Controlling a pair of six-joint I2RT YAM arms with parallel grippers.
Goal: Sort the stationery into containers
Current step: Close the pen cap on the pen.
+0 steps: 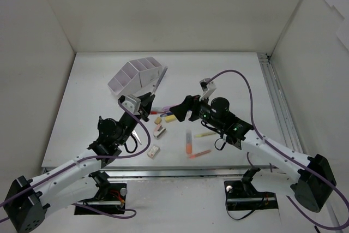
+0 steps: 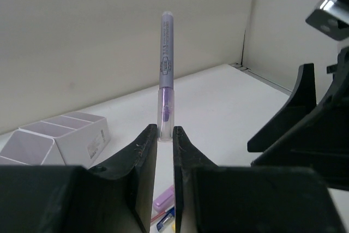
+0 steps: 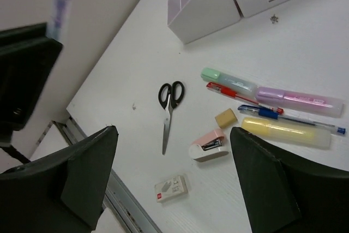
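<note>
Left wrist view shows the left gripper (image 2: 164, 137) clamped on the lower end of a purple pen (image 2: 166, 64), which sticks straight out past the fingertips. The right gripper (image 3: 172, 135) hangs spread and empty over the scissors (image 3: 169, 107) and a yellow highlighter (image 3: 286, 132). I judge that 1 pen is being held up to be passed to the right gripper. The next move calls for lining it up and dropping it into 1 of the 4 compartments.

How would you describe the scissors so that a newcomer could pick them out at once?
From the pale lilac organizer, come toward the arms to the row of pens and highlighters. The scissors lie closed just beside that row, near the left arm: the only item with black loop handles and long metal blades.
</note>
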